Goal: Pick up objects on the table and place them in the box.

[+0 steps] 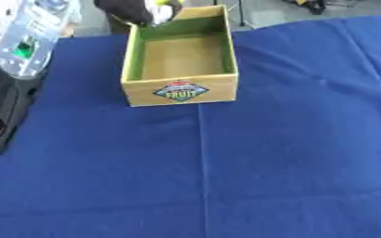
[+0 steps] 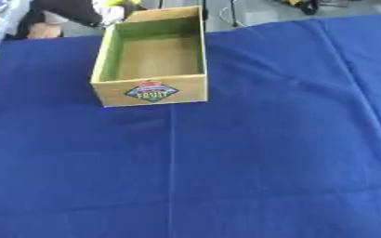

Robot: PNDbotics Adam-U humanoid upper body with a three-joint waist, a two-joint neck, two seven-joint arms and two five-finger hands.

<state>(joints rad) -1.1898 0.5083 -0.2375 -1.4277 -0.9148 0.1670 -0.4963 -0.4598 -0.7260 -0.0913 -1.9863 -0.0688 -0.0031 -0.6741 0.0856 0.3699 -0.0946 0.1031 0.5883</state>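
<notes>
The clear, shiny wrist of my left arm, with a green spot, shows at the upper left, close to the camera and off the cloth. My black left forearm (image 1: pixel 3 100) comes up from the left edge under it; the hand is at the box's far left corner, holding something yellow. The open wooden box (image 1: pixel 180 88), green inside with a "FRUIT" sticker on its front wall, stands at the far middle of the table, right of the wrist. Nothing shows inside the box. My right hand appears in no view.
A blue cloth (image 2: pixel 259 153) covers the whole table, with a crease running down its middle. At the box's far left corner my black left hand (image 2: pixel 43 30) reaches in, holding something yellow (image 2: pixel 112 3).
</notes>
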